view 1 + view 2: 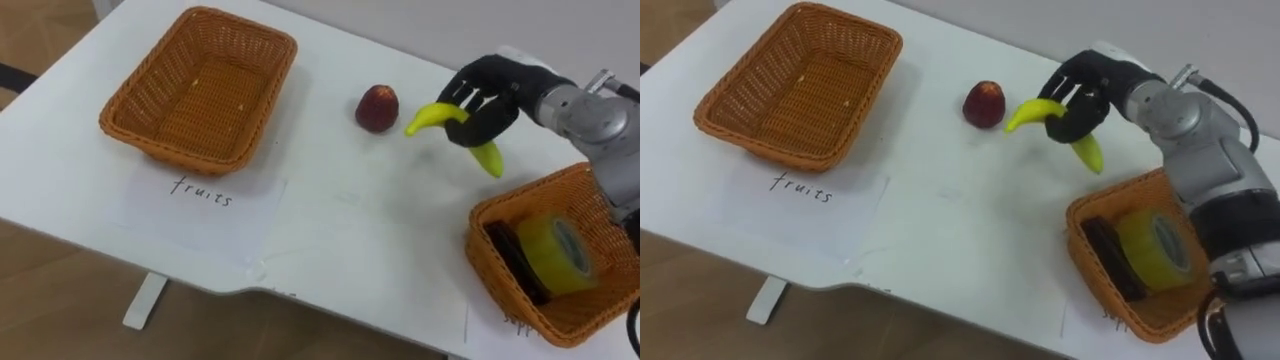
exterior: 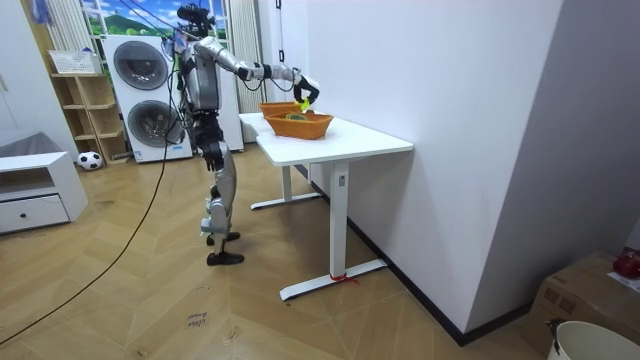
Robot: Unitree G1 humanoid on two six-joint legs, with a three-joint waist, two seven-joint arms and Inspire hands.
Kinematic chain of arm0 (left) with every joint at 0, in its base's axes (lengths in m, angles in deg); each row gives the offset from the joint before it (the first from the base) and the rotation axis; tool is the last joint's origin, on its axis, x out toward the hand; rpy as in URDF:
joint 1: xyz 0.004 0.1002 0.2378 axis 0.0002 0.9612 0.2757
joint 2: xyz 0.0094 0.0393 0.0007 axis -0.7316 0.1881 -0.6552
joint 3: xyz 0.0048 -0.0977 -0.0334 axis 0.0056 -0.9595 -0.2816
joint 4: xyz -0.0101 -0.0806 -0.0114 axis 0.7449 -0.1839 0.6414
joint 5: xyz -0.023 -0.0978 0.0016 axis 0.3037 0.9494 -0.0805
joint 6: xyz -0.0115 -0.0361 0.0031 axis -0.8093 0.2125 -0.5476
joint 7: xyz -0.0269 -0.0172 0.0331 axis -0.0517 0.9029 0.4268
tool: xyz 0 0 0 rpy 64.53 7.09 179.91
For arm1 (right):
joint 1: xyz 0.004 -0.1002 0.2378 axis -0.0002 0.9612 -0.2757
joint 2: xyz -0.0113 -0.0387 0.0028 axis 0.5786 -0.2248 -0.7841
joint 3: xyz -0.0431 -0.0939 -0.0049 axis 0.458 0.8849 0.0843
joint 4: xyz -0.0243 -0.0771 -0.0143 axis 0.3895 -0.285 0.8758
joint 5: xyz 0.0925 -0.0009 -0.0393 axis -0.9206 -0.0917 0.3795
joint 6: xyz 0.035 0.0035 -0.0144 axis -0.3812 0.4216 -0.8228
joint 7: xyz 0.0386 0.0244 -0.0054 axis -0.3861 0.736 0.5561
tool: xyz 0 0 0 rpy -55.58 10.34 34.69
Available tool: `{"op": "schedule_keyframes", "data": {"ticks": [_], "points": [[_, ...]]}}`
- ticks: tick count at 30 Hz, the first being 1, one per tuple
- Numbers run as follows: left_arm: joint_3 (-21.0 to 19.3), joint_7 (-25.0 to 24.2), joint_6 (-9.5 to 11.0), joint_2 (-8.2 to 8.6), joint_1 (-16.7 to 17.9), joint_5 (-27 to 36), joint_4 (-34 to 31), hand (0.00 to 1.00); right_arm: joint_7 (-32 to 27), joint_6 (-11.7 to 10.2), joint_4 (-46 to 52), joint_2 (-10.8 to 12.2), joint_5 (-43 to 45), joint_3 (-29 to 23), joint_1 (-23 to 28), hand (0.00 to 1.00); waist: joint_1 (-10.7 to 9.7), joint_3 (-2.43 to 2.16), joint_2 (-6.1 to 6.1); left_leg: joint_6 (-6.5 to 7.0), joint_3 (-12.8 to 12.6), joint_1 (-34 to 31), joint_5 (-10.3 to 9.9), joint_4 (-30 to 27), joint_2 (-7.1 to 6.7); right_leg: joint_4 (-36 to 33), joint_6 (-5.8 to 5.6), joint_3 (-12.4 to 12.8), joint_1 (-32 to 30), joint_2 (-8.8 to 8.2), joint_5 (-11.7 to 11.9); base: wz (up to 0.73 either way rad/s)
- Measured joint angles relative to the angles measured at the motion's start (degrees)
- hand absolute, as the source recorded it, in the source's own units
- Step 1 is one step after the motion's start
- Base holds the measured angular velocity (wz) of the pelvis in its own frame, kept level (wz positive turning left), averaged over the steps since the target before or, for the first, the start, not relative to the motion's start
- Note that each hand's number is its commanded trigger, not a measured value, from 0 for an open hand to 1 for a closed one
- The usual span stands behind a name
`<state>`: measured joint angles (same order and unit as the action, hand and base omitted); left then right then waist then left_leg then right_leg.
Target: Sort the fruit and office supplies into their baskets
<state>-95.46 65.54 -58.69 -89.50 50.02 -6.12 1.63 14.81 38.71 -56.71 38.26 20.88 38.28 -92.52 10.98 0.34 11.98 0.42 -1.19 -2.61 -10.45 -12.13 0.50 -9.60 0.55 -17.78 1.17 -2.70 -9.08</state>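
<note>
My right hand (image 1: 487, 103) (image 1: 1085, 95) is shut on a yellow banana (image 1: 440, 117) (image 1: 1038, 112), held just above the white table at the back right. A red apple (image 1: 377, 108) (image 1: 983, 104) lies on the table just left of the banana's tip. The wicker basket labelled fruits (image 1: 200, 85) (image 1: 800, 82) stands at the far left with nothing in it. At the front right a second wicker basket (image 1: 505, 220) (image 1: 1087, 250) holds a yellow tape roll (image 1: 558, 250) (image 1: 1154, 247) and a dark flat object (image 1: 515, 260) (image 1: 1110, 258). In the room view my right hand (image 2: 303, 91) reaches over the baskets.
A paper sheet (image 1: 200, 205) with the word fruits lies in front of the left basket. The table's front edge (image 1: 150, 265) runs close below it. I stand at the table's long side in the room view, with washing machines (image 2: 140, 85) behind me.
</note>
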Motion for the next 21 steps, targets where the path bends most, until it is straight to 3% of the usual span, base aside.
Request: {"op": "schedule_keyframes", "data": {"ticks": [2, 4, 16, 21], "points": [[-0.05, 0.98, 0.06, 0.42, 0.56, 0.00, -0.02, 0.00, -1.73, -0.04, 3.92, 0.00, 2.48, -0.89, 1.39, 1.00, -0.11, -0.50, -0.55, 0.03, -0.03, 0.69, 0.02, 0.38, -0.04, -0.04, -0.01, 0.24, 0.42, 0.04, 0.01, -0.04], [-0.08, 1.29, 0.08, 0.99, 1.05, -0.04, -0.18, 0.00, -2.86, -0.30, 5.75, 0.00, 4.63, -0.92, 1.46, 1.00, -0.43, -0.63, -1.29, 0.04, -0.07, 1.44, 0.03, 0.53, -0.07, -0.06, -0.01, 0.36, 1.11, 0.04, 0.01, -0.04], [-0.11, 2.44, 0.34, 1.34, 2.23, -0.19, -2.72, 0.00, -7.05, -0.58, 18.36, 0.00, 5.46, -1.26, 3.59, 1.00, -1.31, -0.69, -1.63, 0.00, -0.10, 2.43, 0.41, 1.74, -0.08, -0.14, -0.02, -0.19, 1.90, 0.03, 0.01, 0.00], [-0.17, 2.39, 0.38, 1.67, 3.57, -0.15, -3.53, 0.00, -7.79, -0.71, 20.54, 0.00, 3.32, -2.37, 3.54, 1.00, 0.05, -0.62, -1.69, 0.02, 0.04, 3.58, 0.42, 2.13, -0.12, -0.08, -0.03, -0.23, 2.45, 0.03, 0.01, 0.01]]}}
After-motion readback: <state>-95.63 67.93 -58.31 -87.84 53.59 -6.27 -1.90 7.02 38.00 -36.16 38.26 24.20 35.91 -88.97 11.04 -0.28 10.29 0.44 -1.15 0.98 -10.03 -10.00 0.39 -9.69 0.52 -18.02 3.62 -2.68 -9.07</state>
